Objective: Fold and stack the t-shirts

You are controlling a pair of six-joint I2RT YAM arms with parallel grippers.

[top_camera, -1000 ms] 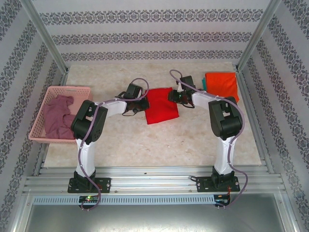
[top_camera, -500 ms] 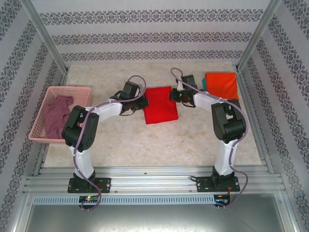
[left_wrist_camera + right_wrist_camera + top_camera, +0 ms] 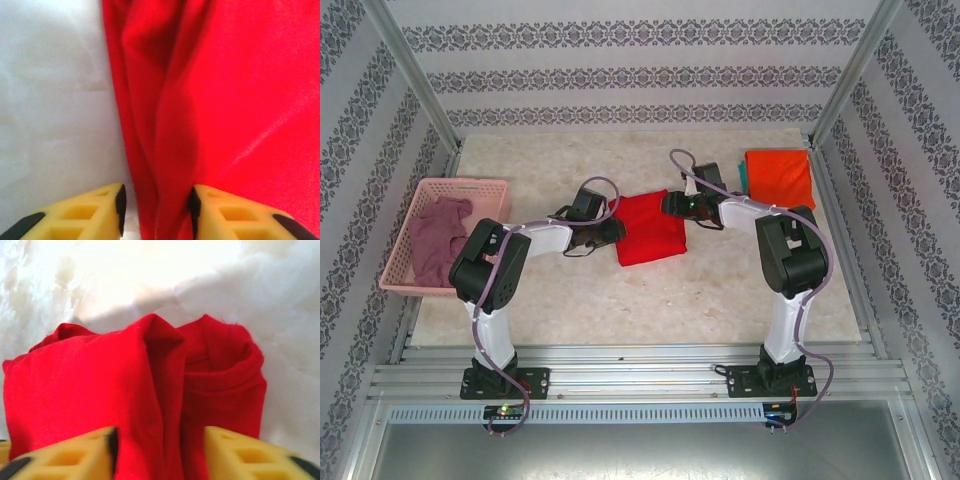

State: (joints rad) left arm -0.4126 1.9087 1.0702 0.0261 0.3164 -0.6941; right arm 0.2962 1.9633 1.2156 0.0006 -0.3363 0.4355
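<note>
Bright red cloth t-shirt (image 3: pixel 650 228): folded into a compact, slightly skewed rectangle at the middle of the surface (image 3: pixel 620 300), with its left edge rucked lengthwise and its right end bunched up. Orange cloth t-shirt (image 3: pixel 780 178): folded square at far right, with a teal t-shirt (image 3: pixel 743 176) showing as a strip along its left side. Dusty mauve t-shirt (image 3: pixel 435 240): unfolded and crumpled inside the pink plastic lattice basket (image 3: pixel 470 184) at left.

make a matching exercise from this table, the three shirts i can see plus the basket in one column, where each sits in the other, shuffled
Column one
1. red t-shirt
2. orange t-shirt
3. mauve t-shirt
4. pink basket

Column two
A. at the left edge of the table
B. crumpled inside the basket
C. folded, mid-table
D. folded, at the far right

Pairs: 1-C, 2-D, 3-B, 4-A
</note>
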